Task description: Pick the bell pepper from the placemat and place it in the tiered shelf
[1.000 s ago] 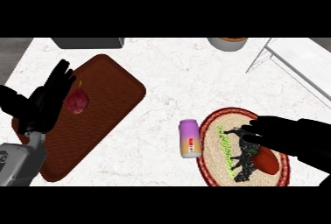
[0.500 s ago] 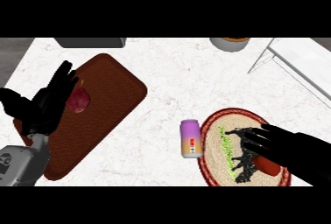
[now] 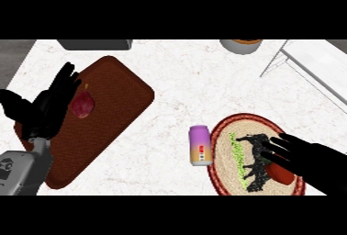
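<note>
Red bell pepper (image 3: 281, 174) lying on the round woven placemat (image 3: 227, 137), at its lower right part, partly hidden under the right hand (image 3: 305, 158). Fingers (image 3: 271, 146) of that hand spread straight over the pepper and the mat's dark pattern, not closed round anything. Purple can (image 3: 200, 145) touching the placemat's left rim. Well left of the placemat, brown cutting board (image 3: 108, 114) with a reddish onion (image 3: 82, 104); left hand (image 3: 47, 108) open beside it, fingers up. White tiered shelf (image 3: 315, 64) above and right of the placemat on the bench (image 3: 183, 73).
</note>
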Available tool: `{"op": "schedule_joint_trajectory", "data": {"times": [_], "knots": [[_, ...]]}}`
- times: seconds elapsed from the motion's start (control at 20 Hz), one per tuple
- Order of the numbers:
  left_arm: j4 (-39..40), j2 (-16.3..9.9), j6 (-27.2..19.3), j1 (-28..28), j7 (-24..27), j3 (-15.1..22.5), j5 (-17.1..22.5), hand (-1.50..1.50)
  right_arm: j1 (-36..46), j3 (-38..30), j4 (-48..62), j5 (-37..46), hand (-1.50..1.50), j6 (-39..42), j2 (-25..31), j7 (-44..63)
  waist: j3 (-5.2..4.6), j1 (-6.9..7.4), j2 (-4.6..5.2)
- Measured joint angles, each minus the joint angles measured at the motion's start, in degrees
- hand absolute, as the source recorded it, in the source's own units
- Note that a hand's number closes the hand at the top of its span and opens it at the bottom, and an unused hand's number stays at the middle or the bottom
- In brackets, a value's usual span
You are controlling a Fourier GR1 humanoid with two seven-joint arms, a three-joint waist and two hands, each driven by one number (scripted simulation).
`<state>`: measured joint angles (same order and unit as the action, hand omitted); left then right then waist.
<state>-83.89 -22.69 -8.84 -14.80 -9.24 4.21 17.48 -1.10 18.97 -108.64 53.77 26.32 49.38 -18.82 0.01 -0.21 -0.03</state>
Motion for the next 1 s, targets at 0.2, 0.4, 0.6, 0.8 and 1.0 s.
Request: {"op": "schedule_joint_trajectory", "data": {"times": [0.2,0.4,0.6,0.8,1.0], "knots": [[-0.6,0.9,1.3,0.6,-0.6,-1.2,-0.8,0.0,0.0,0.0,2.9,3.6,-1.5,-1.1,-3.0,-1.8,-0.01,0.12,0.0],[-3.2,2.2,1.1,2.1,-1.7,-1.2,-2.7,0.0,-2.1,-0.1,4.0,6.6,-1.5,-2.9,-5.9,-2.6,0.0,0.13,-0.02],[-1.3,3.6,2.1,0.9,-1.1,-2.3,-3.7,0.0,-1.4,-0.8,7.4,8.9,-1.5,-4.1,-8.4,-4.7,0.0,0.12,0.02],[0.7,4.3,3.6,0.1,-0.1,-3.6,-4.6,0.0,0.2,-0.4,10.4,11.7,-1.5,-3.8,-11.6,-5.2,-0.01,0.16,0.03],[-0.9,4.2,5.0,0.8,-1.2,-5.4,-4.6,0.0,1.8,-0.6,14.5,14.1,-1.5,-4.0,-14.6,-6.2,-0.01,0.26,0.02]]}}
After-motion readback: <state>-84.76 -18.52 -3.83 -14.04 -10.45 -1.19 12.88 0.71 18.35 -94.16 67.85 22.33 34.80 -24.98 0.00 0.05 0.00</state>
